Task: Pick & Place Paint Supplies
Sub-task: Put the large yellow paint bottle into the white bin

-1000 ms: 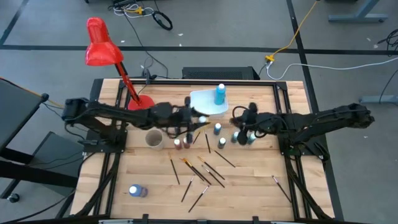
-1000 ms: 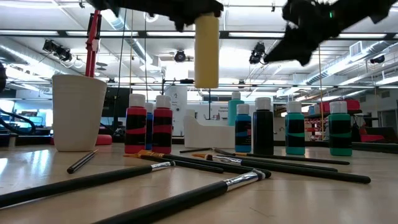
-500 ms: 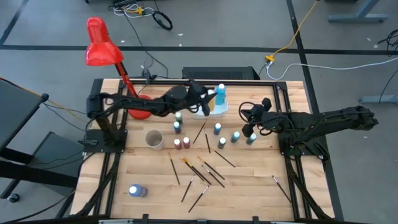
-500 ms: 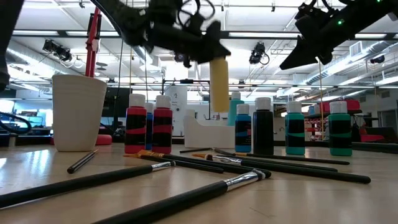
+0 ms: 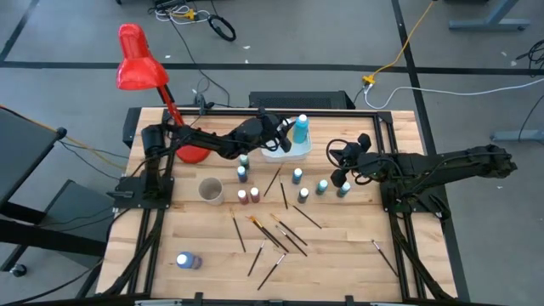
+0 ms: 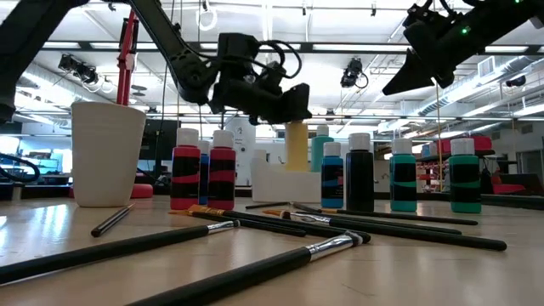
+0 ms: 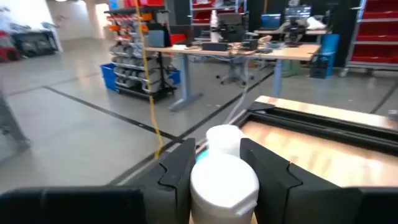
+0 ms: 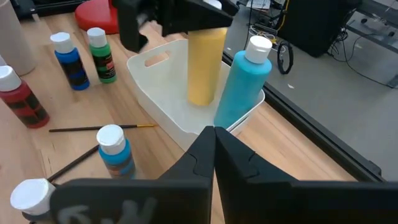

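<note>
My left gripper (image 5: 274, 138) (image 7: 219, 163) is shut on a yellow paint bottle (image 8: 206, 65) (image 6: 296, 145) whose lower end is down inside the white tray (image 5: 289, 150) (image 8: 163, 93) at the table's far side. A blue bottle (image 5: 300, 128) (image 8: 241, 84) stands upright in that tray beside it. My right gripper (image 5: 337, 173) (image 8: 214, 129) is shut and holds nothing, raised over the teal bottles (image 5: 323, 187) right of centre. More bottles (image 5: 248, 196) stand mid-table. Dark-handled brushes (image 5: 276, 234) lie flat nearer the near edge. My left gripper pinches the yellow bottle at its white-capped top (image 7: 224, 183), with one finger (image 7: 178, 167) on each side of the cap. The fingers come from the table's left, slanting down. The bottle hangs upright with its base (image 8: 200, 99) inside the tray; whether it touches the floor I cannot tell.
A beige cup (image 5: 210, 190) stands left of the bottles. A red desk lamp (image 5: 138, 66) rises from the far left corner. One blue bottle (image 5: 187, 261) lies near the near left edge, and a single brush (image 5: 382, 252) lies near the right edge.
My left gripper carried the yellow bottle from above the table's middle toward the far edge, then lowered it into the white tray beside the blue bottle. My right gripper drew slightly toward the right, away from the teal bottles.
</note>
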Robot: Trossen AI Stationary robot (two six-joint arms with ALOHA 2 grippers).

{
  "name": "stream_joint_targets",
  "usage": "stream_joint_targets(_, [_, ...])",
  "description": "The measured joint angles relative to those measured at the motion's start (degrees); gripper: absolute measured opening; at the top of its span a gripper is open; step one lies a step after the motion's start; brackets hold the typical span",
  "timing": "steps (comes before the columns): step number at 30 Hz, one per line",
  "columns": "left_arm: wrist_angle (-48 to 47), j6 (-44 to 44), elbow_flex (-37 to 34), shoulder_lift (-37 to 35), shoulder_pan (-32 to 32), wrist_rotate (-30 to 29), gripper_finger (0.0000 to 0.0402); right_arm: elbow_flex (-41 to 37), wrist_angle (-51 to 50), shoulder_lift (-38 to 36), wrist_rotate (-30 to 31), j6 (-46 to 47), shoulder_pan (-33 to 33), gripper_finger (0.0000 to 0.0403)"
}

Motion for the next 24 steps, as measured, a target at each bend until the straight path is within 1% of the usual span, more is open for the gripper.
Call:
stream_joint_targets(2, [1.0,0.6,0.0,0.6,0.5,-0.5,0.0132,0.0,0.1,0.0,0.0,0.0,0.0,0.0010])
stream_joint_targets(5, [1.2,-1.0,0.1,0.5,1.3,-0.1,0.0126,0.0,0.1,0.0,0.0,0.0,0.0,0.0012])
stream_joint_targets(10, [0.5,-4.2,0.1,0.5,2.4,2.7,0.0123,0.0,0.6,0.0,0.0,0.4,0.0,0.0013])
stream_joint_targets(15, [-0.9,-5.6,0.1,0.5,2.8,2.8,0.0149,0.0,1.4,0.0,0.0,0.5,0.0,0.0013])
stream_joint_targets(17, [-0.5,-5.4,0.1,0.4,2.8,2.8,0.0152,0.0,1.7,0.0,-0.1,0.5,0.0,0.0013])
stream_joint_targets(24, [-1.3,-5.4,0.1,0.4,3.0,4.4,0.0132,0.0,2.3,0.0,-0.1,0.5,0.0,0.0013])
